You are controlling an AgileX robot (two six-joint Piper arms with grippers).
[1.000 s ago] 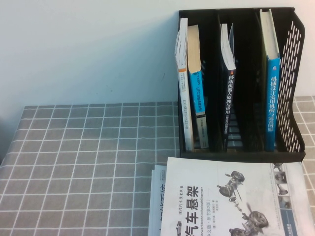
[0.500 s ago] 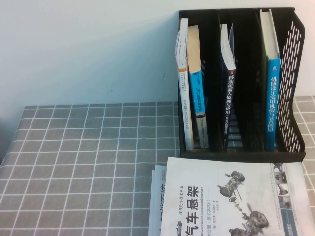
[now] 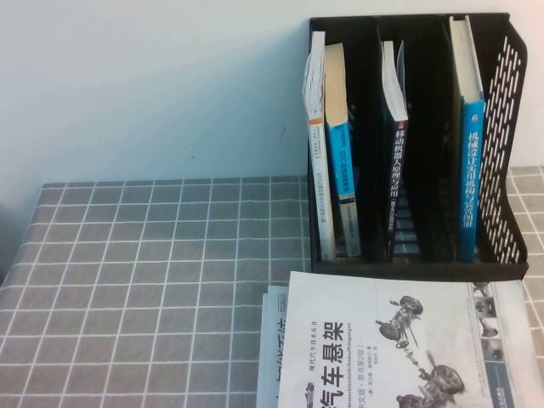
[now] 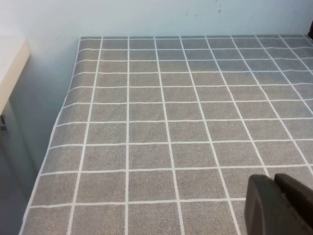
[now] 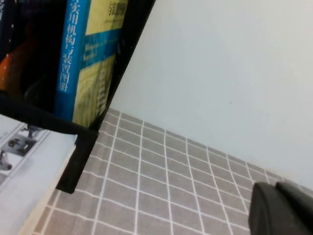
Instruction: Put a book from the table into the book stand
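The black three-slot book stand stands at the back right of the grey grid-cloth table. The book, a thick paperback with a blue spine, stands upright in the stand's left slot beside a thin white book. Neither gripper shows in the high view. My left gripper is shut and empty, low over bare cloth. My right gripper is shut and empty, over the cloth to the right of the stand's corner.
A dark book fills the middle slot and a tall blue-spined book the right slot. A white book with car-chassis pictures lies flat in front of the stand on more printed sheets. A wall runs behind the table.
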